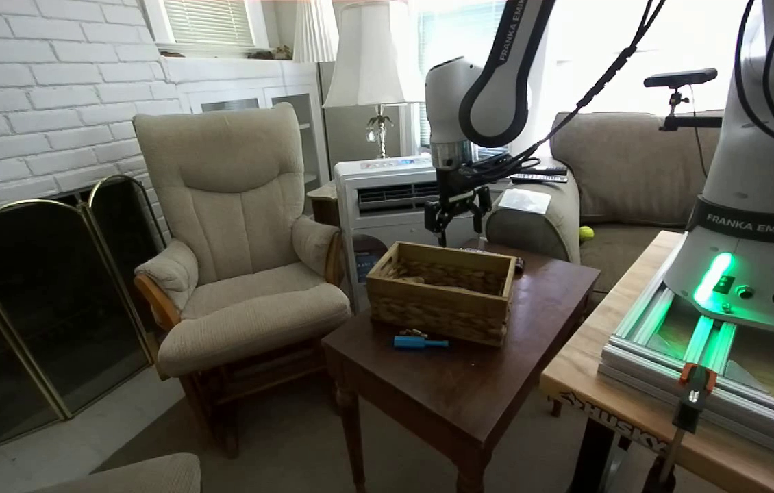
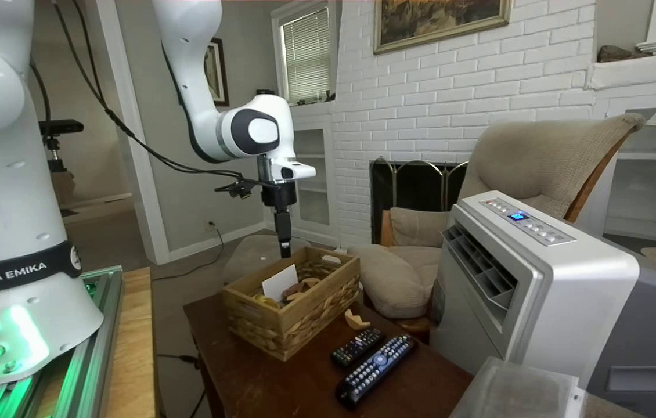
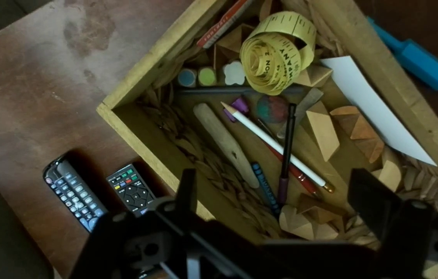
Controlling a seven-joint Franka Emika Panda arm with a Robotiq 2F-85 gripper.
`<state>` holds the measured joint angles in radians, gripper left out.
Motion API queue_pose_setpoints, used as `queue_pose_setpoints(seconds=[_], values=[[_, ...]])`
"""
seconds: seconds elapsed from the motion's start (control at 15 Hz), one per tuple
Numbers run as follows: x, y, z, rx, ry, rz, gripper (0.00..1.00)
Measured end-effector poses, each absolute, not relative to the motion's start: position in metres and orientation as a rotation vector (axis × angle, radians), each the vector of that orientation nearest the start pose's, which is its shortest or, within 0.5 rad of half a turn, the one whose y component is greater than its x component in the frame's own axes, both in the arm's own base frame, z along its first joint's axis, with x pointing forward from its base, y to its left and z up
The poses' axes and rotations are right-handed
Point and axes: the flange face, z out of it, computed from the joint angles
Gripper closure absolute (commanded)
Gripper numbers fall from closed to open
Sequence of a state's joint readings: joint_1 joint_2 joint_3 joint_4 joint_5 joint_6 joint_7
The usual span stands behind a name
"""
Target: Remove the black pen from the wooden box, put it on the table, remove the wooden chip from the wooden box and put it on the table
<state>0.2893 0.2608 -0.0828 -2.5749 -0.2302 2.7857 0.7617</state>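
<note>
Two black fingers of the tool (image 3: 274, 186) were spread wide apart and pointed down toward the wooden box (image 1: 438, 308). The box sat on a dark brown desk (image 1: 442, 376). In both exterior views the tips were near the top of the box, but I could not tell just how high up they were. The black pen (image 3: 289, 131) lay inside the box, and in the wrist view its purple end showed in the gap between the fingers. The pen crossed a white pencil (image 3: 257, 130). A red pen (image 3: 302, 180) was close to the pencil, and a blue stick (image 3: 264, 184) was near the purple end. Wooden chips (image 3: 323, 133) of many shapes were in the box too, and I could not tell which one was the one asked for. A roll of yellow tape (image 3: 271, 68) sat over part of a long dark stick (image 3: 219, 90). White paper (image 3: 374, 106) leaned by one side of the box. Out on the desk, a bright blue thing (image 1: 421, 342) lay just beside the box. In an exterior view, a big remote (image 2: 377, 368) and a small remote (image 2: 357, 346) lay side by side on the desk, with a pale pointy piece (image 2: 356, 322) near the small one and the box
</note>
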Motion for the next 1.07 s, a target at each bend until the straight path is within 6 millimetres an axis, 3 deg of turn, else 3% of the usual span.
queue_pose_setpoints(seconds=[0.27,0.6,1.07], values=[[0.437,0.099,0.159,-3.184,0.657,-0.015,0.00],[0.452,0.104,0.117,-3.203,0.703,0.003,0.00],[0.458,0.112,0.069,-3.253,0.677,0.027,0.00]])
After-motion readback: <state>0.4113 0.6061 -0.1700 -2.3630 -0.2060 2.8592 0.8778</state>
